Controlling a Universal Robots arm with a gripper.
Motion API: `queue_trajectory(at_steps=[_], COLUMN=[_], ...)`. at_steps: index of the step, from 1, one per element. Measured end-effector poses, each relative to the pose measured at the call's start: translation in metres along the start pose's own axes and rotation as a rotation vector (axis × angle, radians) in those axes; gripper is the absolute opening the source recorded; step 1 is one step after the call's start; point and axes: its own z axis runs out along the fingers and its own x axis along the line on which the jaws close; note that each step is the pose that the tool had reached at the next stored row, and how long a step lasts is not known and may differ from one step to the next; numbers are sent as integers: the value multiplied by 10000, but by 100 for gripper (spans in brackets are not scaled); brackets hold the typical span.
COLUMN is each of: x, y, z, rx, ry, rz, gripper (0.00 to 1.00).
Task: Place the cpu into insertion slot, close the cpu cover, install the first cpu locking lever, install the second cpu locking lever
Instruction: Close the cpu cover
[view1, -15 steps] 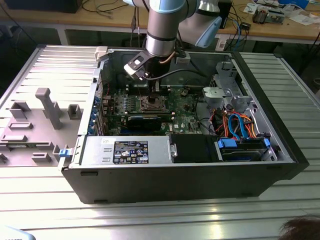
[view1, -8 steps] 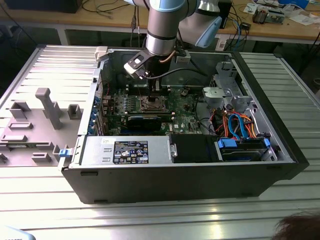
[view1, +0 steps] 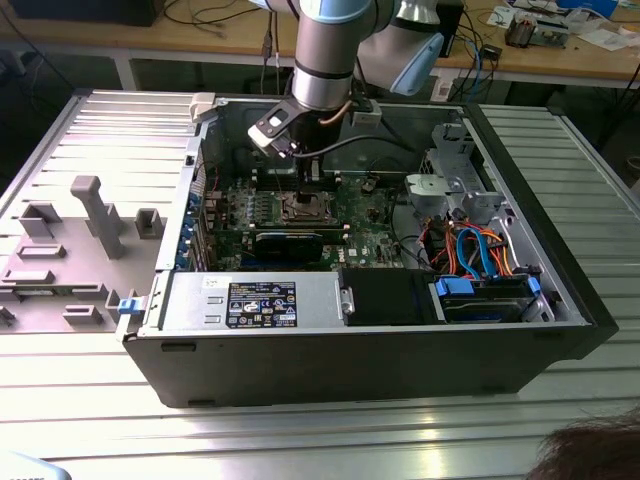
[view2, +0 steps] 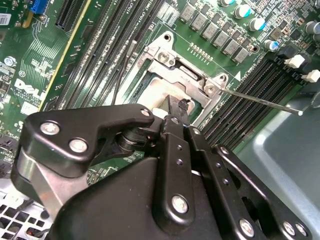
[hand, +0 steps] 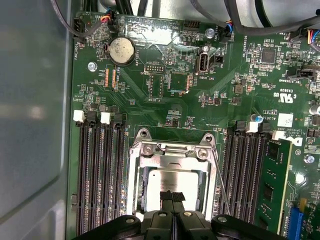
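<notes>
While beneath fingers, cpu flat, face-up

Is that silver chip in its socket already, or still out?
In: the cpu lies flat inside the insertion slot, visible through the window of the cpu cover.

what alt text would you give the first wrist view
The shut gripper sits over the silvery cpu, which lies inside the window of the metal cpu cover. A green motherboard surrounds them, with black memory slots on both sides.
</notes>
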Motion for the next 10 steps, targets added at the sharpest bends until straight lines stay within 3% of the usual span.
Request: queue_trajectory(at_steps=[10], x=[-2], y=[-5], z=[-55], rx=[-1], ry=[1], rz=[0], gripper=[11])
